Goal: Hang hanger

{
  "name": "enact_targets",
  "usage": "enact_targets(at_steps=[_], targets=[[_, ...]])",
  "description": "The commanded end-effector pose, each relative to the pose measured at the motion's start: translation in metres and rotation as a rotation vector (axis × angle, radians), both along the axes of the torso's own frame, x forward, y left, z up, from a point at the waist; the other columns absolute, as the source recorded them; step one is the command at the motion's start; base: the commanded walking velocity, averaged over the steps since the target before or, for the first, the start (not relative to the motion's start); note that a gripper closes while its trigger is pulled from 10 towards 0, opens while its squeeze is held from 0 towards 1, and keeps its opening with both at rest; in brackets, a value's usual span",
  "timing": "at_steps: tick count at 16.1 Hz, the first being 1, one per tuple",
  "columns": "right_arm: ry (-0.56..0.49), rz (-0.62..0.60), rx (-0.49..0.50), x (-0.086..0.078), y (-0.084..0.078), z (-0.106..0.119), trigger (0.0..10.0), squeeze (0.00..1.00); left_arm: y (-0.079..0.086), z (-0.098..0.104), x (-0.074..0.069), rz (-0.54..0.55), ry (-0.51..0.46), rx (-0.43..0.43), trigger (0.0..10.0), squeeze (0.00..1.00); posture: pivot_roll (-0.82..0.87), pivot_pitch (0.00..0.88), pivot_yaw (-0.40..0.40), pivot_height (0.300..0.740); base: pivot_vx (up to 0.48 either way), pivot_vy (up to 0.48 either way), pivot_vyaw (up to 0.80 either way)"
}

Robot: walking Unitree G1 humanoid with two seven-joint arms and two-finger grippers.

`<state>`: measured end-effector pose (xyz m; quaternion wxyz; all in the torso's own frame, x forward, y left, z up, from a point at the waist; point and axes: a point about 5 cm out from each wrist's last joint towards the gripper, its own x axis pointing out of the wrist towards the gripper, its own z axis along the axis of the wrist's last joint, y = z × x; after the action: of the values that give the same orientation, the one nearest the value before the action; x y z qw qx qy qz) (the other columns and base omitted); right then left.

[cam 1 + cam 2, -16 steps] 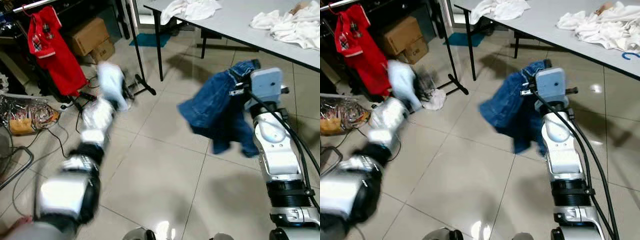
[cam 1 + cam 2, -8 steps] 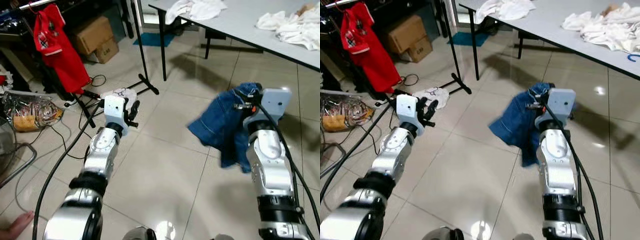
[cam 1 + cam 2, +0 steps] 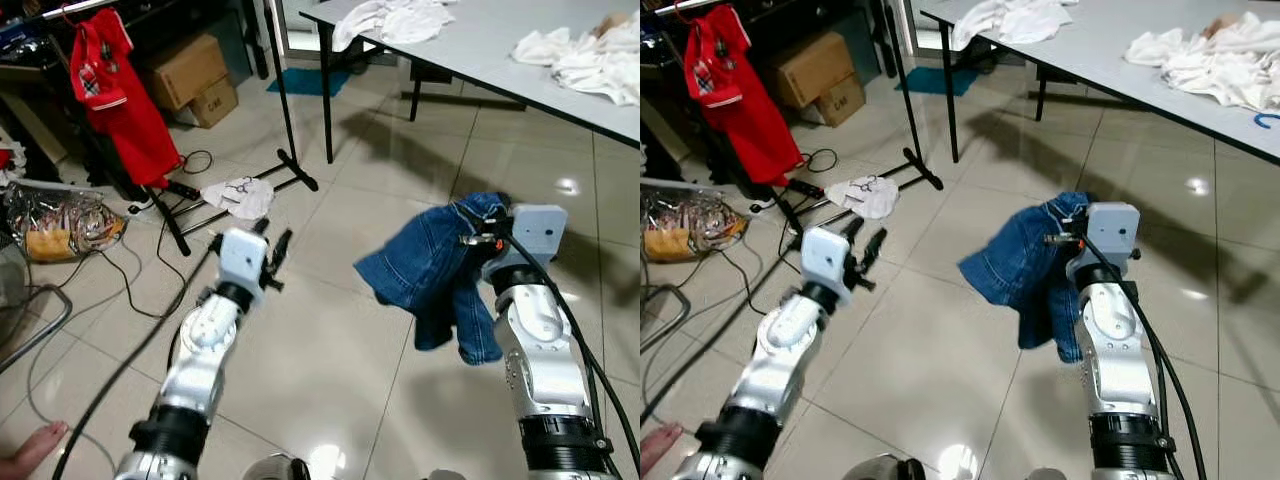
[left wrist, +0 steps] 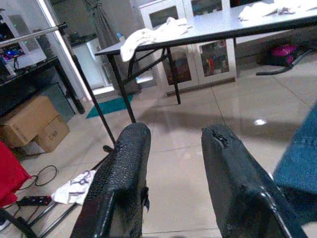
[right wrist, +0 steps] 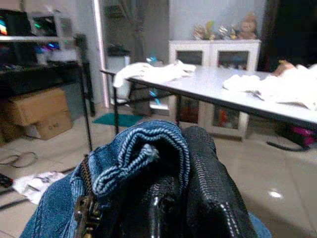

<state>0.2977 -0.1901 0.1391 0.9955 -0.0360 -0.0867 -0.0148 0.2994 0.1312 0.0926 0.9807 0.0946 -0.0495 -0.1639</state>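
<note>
My right gripper (image 5: 184, 163) is shut on the waistband of a blue denim garment (image 3: 428, 268), which hangs in mid-air over the floor at the right. The cloth covers most of the fingers; a zip shows in the right wrist view. My left gripper (image 3: 273, 243) is held out over the tiles at centre left, open with nothing between its fingers (image 4: 130, 163). A red shirt (image 3: 118, 100) hangs from a rail (image 3: 62, 10) at the far left. The black upright (image 3: 283, 95) of a clothes rack stands beyond my left gripper.
A grey table (image 3: 480, 45) with white clothes (image 3: 583, 55) runs along the back right. A white cloth (image 3: 238, 196) lies by the rack's foot. Cardboard boxes (image 3: 186, 70), cables and a bag (image 3: 58, 225) crowd the left. A person's bare foot shows at the bottom left.
My left arm has swung down and in toward the middle of the floor, its gripper still open. My right arm has drawn the denim garment lower and nearer to me.
</note>
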Motion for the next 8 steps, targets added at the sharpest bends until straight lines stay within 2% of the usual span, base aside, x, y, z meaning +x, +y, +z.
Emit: enact_targets(at_steps=[1,3,6,8], targets=[[-0.054,0.066,0.003,-0.003,0.0063,0.0079,10.0,0.0,0.0046,0.0047,-0.0027,0.004,-0.029,0.041,10.0,0.0,-0.08,0.0,0.122,0.74,0.0,0.0,0.0],[-0.062,0.122,-0.027,-0.0058,0.0092,0.0076,10.0,0.0,0.0095,0.0067,-0.0076,-0.011,-0.041,0.052,10.0,0.0,-0.08,0.0,0.118,0.74,0.0,0.0,0.0],[-0.06,0.124,-0.026,-0.0032,0.0096,0.008,10.0,0.0,0.013,0.0069,-0.0102,-0.002,-0.034,0.058,10.0,0.0,-0.07,0.0,0.118,0.74,0.0,0.0,-0.8],[-0.062,0.132,-0.021,-0.001,0.0121,0.0088,10.0,0.0,0.0089,0.0085,-0.0093,-0.002,-0.036,0.057,10.0,0.0,-0.07,0.0,0.116,0.74,0.0,0.0,-0.8]])
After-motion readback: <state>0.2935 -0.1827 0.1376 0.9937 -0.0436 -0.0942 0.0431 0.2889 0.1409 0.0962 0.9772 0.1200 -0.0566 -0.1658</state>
